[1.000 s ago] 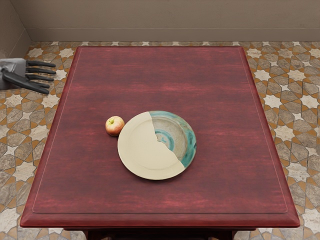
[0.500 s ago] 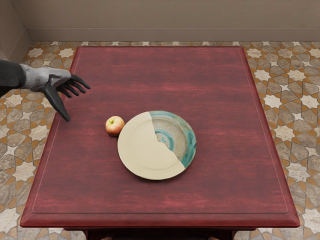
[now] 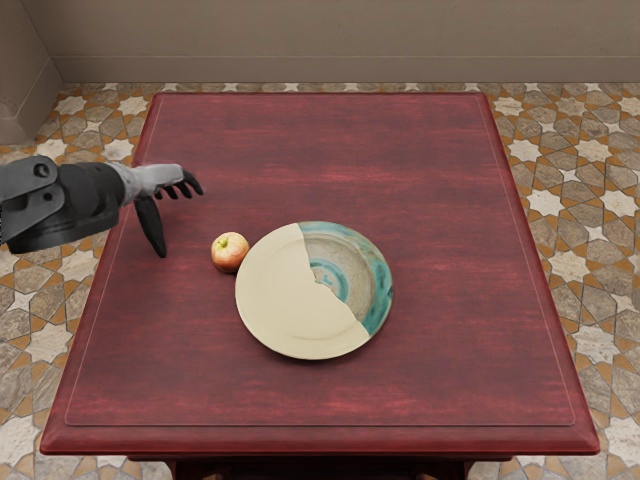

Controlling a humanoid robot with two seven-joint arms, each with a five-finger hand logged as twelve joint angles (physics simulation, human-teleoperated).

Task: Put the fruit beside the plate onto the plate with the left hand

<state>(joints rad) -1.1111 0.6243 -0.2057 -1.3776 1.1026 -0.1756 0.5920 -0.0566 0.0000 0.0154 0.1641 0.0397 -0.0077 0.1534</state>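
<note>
The apple [image 3: 229, 250] lies on the worktop [image 3: 450, 200] just beside the plate [image 3: 290, 310], outside its rim. The left hand [image 3: 158, 190] hovers nearby, fingers [image 3: 182, 187] spread, holding nothing.

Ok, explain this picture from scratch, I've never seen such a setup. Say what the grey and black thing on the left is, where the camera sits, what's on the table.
This is a simulator's render, seen from a humanoid robot's head, looking down at a slant on a red table. The grey and black thing is its left hand, on an arm entering from the picture's left edge: five fingers, spread, holding nothing, over the table's left side. The right arm is out of view. On the table lie a round plate, part cream, part green-patterned, and a small apple just beside its left rim, not on it.
</note>
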